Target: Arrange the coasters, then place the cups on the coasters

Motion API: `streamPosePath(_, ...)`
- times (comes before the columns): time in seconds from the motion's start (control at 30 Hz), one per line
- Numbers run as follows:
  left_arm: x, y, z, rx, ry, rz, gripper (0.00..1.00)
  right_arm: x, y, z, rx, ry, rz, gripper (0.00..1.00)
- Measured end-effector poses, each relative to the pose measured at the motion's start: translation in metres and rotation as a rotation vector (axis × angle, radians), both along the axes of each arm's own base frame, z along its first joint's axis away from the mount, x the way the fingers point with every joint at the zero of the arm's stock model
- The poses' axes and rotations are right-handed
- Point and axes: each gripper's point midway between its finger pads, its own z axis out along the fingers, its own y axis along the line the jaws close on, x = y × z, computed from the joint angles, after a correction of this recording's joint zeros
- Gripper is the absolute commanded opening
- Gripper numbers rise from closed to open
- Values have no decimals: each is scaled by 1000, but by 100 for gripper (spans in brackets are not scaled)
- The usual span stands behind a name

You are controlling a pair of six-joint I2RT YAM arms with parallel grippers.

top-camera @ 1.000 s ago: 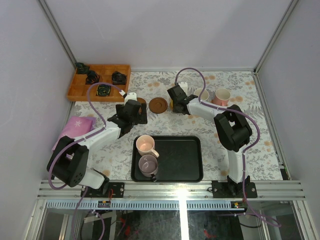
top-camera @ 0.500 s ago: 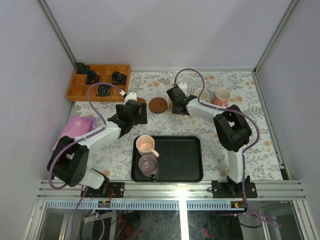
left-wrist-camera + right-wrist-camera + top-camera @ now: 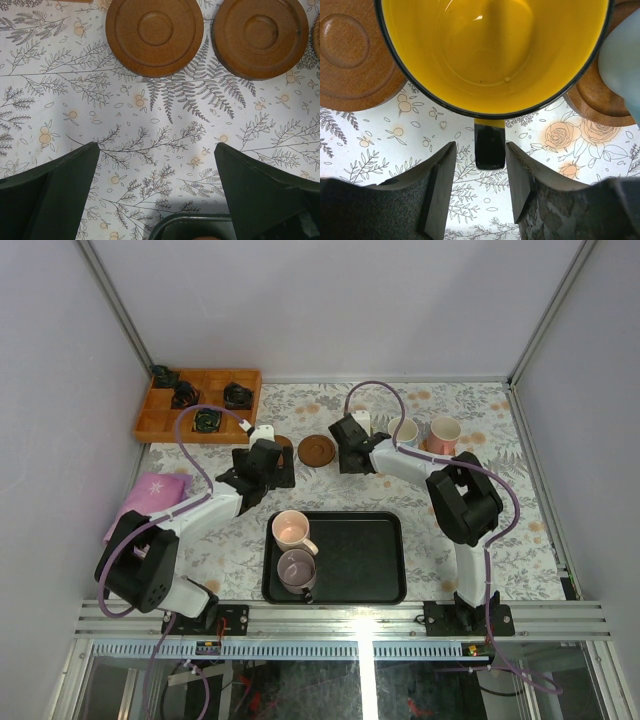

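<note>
In the right wrist view a yellow cup (image 3: 492,50) stands upright just ahead of my right gripper (image 3: 480,150). Its black-tipped handle (image 3: 490,145) lies between the open jaws with a gap on each side. A brown coaster (image 3: 350,55) lies to its left and another coaster (image 3: 595,100) to its right under a pale cup (image 3: 622,55). My left gripper (image 3: 157,150) hangs wide open over bare cloth, short of two coasters (image 3: 154,35) (image 3: 260,37). A pink cup (image 3: 291,530) and a mauve cup (image 3: 297,568) stand in the black tray (image 3: 370,570). A white cup and a pink cup stand at the back right.
A wooden box (image 3: 200,405) with small black objects sits at the back left. A pink cloth (image 3: 150,495) lies by the left arm. The tray's corner (image 3: 190,225) shows just below my left fingers. Metal frame posts bound the table.
My right jaws have spread apart and let go of the yellow cup's handle, and the right gripper has shifted slightly left. The left arm has not moved.
</note>
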Motion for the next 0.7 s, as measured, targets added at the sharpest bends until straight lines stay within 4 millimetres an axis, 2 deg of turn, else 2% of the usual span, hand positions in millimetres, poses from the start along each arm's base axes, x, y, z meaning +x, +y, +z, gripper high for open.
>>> streamPosePath(0.17, 0, 0, 0, 1, 1, 0, 100, 2, -3, 9, -15, -27, -5, 50)
streamPosePath(0.3, 1, 0, 0, 1, 1, 0, 100, 5, -7, 15, -32, -49, -10, 46)
streamPosePath(0.43, 2, -1, 2, -1, -2, 0, 100, 9, -10, 20, -51, -67, -14, 34)
streamPosePath(0.6, 2, -1, 2, -1, -2, 0, 100, 17, -5, 30, -38, -95, -16, 14)
streamPosePath(0.7, 2, -1, 2, -1, -2, 0, 100, 17, -5, 31, -37, -95, -16, 10)
